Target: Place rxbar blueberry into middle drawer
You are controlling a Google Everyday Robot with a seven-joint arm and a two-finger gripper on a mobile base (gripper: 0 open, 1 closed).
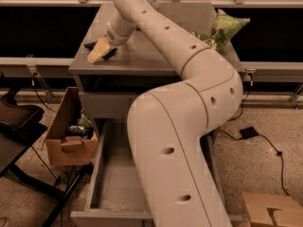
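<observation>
On the cabinet top (142, 56), gripper (100, 51) directly over rxbar blueberry (90, 45).

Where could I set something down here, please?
Bare: the front middle of the cabinet top, between the gripper at left front and the green chip bag at right rear; the open drawer floor left of the arm. Crowded: those two corners.
</observation>
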